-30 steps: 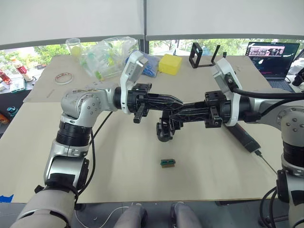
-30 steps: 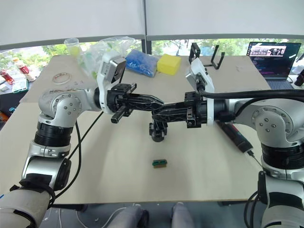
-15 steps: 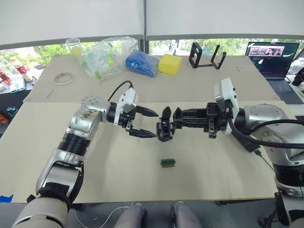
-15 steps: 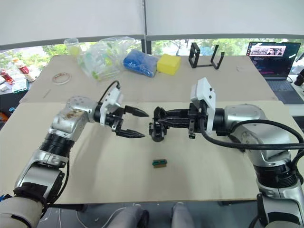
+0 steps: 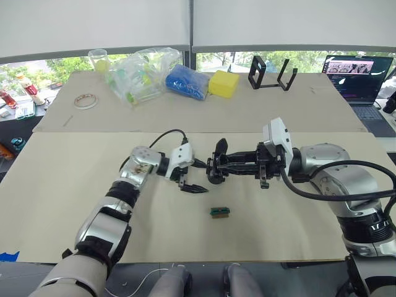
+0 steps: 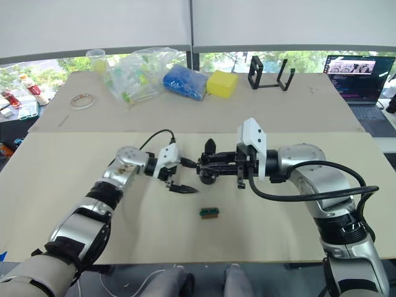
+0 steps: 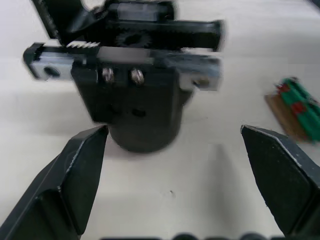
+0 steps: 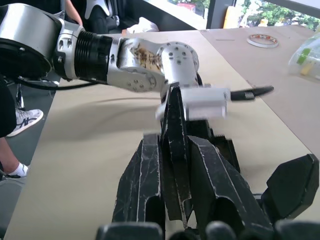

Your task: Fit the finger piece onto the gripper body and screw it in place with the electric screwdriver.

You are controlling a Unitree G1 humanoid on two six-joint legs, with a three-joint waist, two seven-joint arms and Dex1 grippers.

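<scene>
The gripper body (image 7: 145, 110), a black block on a round base with a pointed finger sticking up (image 5: 218, 148), stands on the table's middle. My left gripper (image 5: 198, 177) is open and low at the body's left side, its fingertips (image 7: 95, 142) spread just short of it. From the right, my right gripper (image 8: 172, 137) reaches in level to the body. It is shut on the finger piece (image 8: 172, 115), a thin black blade whose tip lies against the body's top. The electric screwdriver is hidden.
A small green-and-brown block (image 5: 218, 212) lies just in front of the body. At the table's far side are a black frame stand (image 5: 272, 73), yellow block (image 5: 224, 83), blue bag (image 5: 185, 81), clear bag (image 5: 139, 74), tape roll (image 5: 85, 100) and laptop (image 5: 356, 68).
My left arm has come down from above the body to table height. My left gripper has opened wide and now faces the body; the right stays shut on the blade.
</scene>
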